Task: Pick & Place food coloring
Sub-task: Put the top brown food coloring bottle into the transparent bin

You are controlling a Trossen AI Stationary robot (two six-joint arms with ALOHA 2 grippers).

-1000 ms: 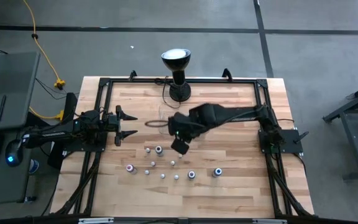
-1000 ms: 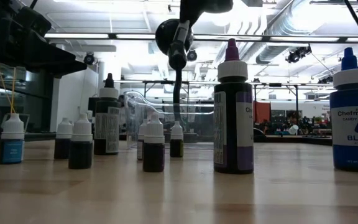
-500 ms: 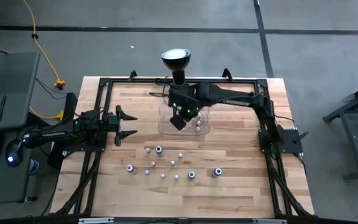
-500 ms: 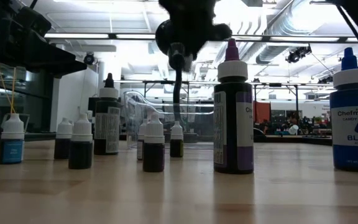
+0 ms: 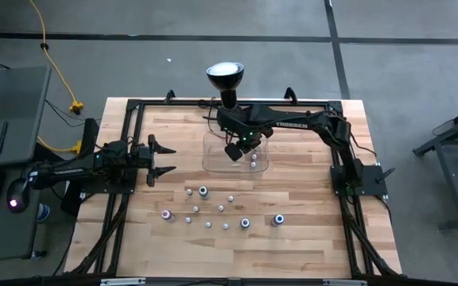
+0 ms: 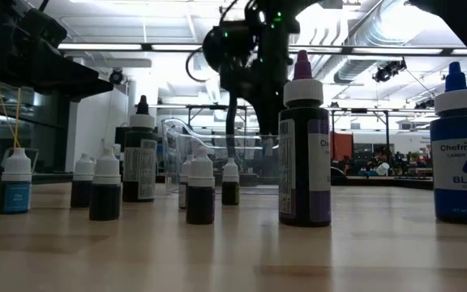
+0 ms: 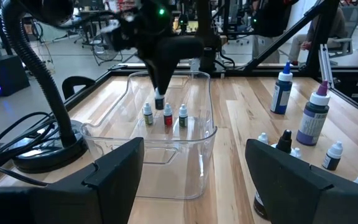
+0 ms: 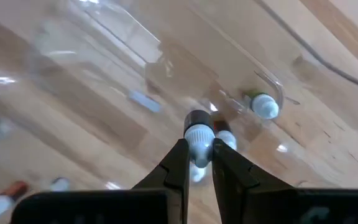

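My right gripper points down over the clear plastic tray at the far middle of the table. It is shut on a small dark food coloring bottle with a white cap. Three more small bottles stand on the tray's floor beside it. Several loose bottles stand upright on the wood nearer the front edge. My left gripper waits open and level at the table's left side, facing the tray. My right gripper pinches the bottle's white ribbed cap between its two fingers. The fingers come from above, pointing down. The bottle hangs upright below them, inside the tray's walls. I cannot tell whether its foot touches the tray's floor.
A black lamp stands at the far edge just behind the tray, its cable on the wood. In the low view a tall purple-capped bottle and a blue bottle stand close to the camera. Black frame rails run along the table's edges.
My right gripper has travelled from above the loose bottles toward the table's far edge, over the tray, and has come down into it while rolling about its own line. It has stayed shut on the small bottle, which has come along upright.
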